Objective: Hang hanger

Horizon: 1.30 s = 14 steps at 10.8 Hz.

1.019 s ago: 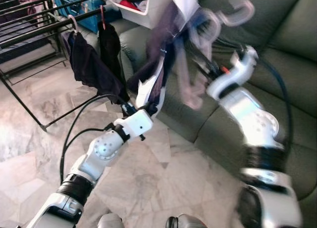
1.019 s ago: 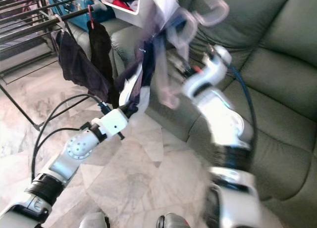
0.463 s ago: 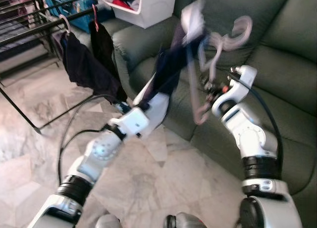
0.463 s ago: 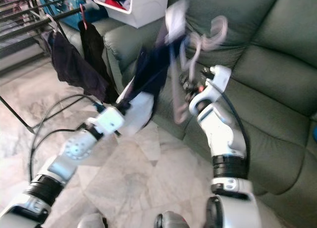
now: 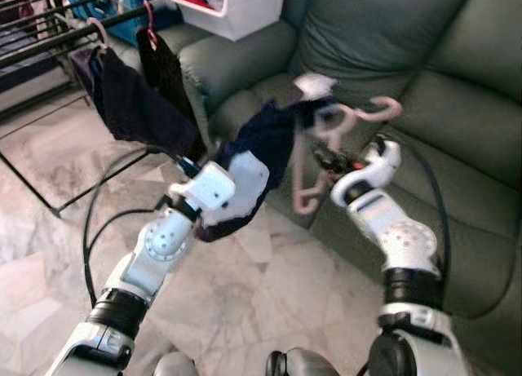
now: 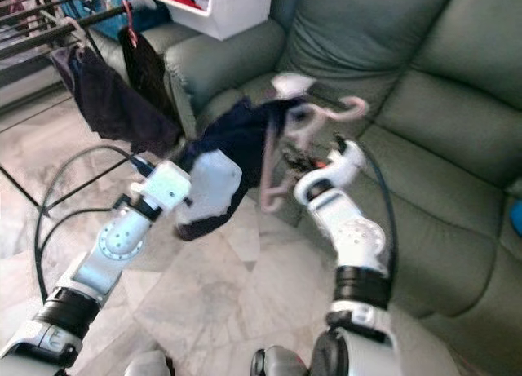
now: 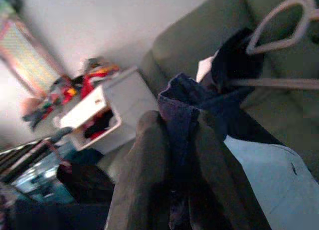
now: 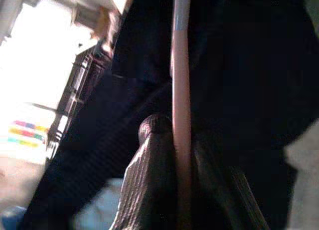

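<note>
A pink plastic hanger point(image 5: 307, 201) hangs blurred in front of the sofa, its hook point(image 5: 382, 111) pointing right. My right gripper point(image 5: 328, 158) is shut on the hanger's thin bar point(image 8: 180, 65). A dark navy garment point(image 5: 265, 139) with a pale blue panel point(image 5: 247, 179) is draped from the hanger down to my left arm. My left gripper point(image 7: 182, 135) is shut on a fold of that navy cloth point(image 7: 179, 98). The garment hides the left fingertips in the eye views.
A black drying rack point(image 5: 45, 40) stands at the far left with two dark garments point(image 5: 122, 99) on hangers. A green sofa point(image 5: 457, 107) fills the right and back. A white basket point(image 5: 232, 5) of clothes sits on its arm. A black cable point(image 5: 102, 205) loops over the marble floor.
The hanger and garment have come down from high up to chest height before the sofa. The right arm dropped and drew in; the camera shifted slightly.
</note>
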Tool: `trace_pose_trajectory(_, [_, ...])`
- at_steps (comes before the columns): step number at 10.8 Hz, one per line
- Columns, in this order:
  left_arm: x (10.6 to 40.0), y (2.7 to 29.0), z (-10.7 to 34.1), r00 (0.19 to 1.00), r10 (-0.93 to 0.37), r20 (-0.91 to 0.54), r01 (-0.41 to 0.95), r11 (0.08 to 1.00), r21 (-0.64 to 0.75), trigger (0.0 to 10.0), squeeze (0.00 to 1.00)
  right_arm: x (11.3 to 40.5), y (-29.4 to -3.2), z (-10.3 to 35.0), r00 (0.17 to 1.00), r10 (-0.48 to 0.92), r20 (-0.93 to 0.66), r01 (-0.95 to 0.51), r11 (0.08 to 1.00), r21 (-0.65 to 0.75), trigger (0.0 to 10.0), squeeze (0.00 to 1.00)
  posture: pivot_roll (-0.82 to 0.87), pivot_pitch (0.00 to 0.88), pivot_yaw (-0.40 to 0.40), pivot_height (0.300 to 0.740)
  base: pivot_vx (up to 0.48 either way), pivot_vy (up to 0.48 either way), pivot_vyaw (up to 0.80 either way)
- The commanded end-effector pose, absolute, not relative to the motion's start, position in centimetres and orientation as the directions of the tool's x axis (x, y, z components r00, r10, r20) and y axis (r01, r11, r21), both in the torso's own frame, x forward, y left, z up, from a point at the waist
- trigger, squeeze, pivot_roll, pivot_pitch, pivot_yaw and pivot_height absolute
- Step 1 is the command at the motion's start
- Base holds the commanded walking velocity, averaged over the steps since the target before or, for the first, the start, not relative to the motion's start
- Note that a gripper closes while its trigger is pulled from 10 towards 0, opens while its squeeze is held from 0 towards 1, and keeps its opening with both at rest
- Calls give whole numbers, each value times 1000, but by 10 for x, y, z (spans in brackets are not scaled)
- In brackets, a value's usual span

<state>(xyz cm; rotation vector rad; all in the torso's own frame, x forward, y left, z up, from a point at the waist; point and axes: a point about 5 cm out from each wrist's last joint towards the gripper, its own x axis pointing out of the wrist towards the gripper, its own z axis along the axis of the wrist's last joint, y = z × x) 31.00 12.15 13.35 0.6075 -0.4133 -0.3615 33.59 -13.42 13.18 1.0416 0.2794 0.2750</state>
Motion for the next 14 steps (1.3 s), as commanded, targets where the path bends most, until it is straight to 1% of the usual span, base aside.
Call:
trace_pose_trajectory(1, [311,123,151,835,-422,352,150,791,593,10000,0,338,-153,123,958,247,-148,-13,551,834,10000,0,-75,58,-88,740,0,0,0])
trace_pose_trajectory(2, [307,123,146,834,-440,333,187,793,579,10000,0,342,-189,121,985,98,-139,22,736,677,10000,0,-71,57,-86,740,0,0,0])
trace_pose_trajectory(3, [301,117,133,829,-485,279,262,777,573,10000,94,346,-201,141,995,93,-37,-66,893,445,10000,0,-74,55,-81,740,0,0,0])
trace_pose_trajectory(4, [298,112,127,821,-510,255,302,769,564,10000,82,347,-199,153,992,127,17,-124,921,368,10000,0,-74,51,-79,740,0,0,0])
trace_pose_trajectory(5, [296,102,120,804,-555,215,370,749,550,10000,86,348,-191,165,981,175,79,-190,942,275,10000,0,-71,48,-80,740,0,0,0])
trace_pose_trajectory(6, [295,96,117,789,-585,189,414,732,541,10000,188,348,-184,168,972,205,111,-226,949,221,10000,0,-70,45,-80,740,0,0,0])
trace_pose_trajectory(7, [294,90,115,771,-613,173,450,716,534,10000,839,346,-176,168,962,239,133,-260,951,166,10000,0,-69,44,-79,740,0,0,0])
trace_pose_trajectory(8, [291,83,110,746,-651,138,518,698,495,10000,1000,341,-163,168,945,284,162,-302,948,96,10000,0,-72,44,-76,740,0,0,0])
trace_pose_trajectory(10, [288,78,108,712,-692,123,561,665,494,10000,1000,334,-151,168,925,329,190,-340,940,28,10000,0,-78,46,-70,740,0,0,0])
trace_pose_trajectory(12, [287,77,108,696,-709,112,581,649,491,10000,1000,329,-147,163,915,357,186,-361,933,-14,10000,0,-78,46,-70,740,0,0,0])
trace_pose_trajectory(14, [283,77,106,686,-720,103,599,640,482,10000,1000,327,-144,162,897,399,190,-386,917,-101,10000,0,-74,48,-74,740,0,0,0])
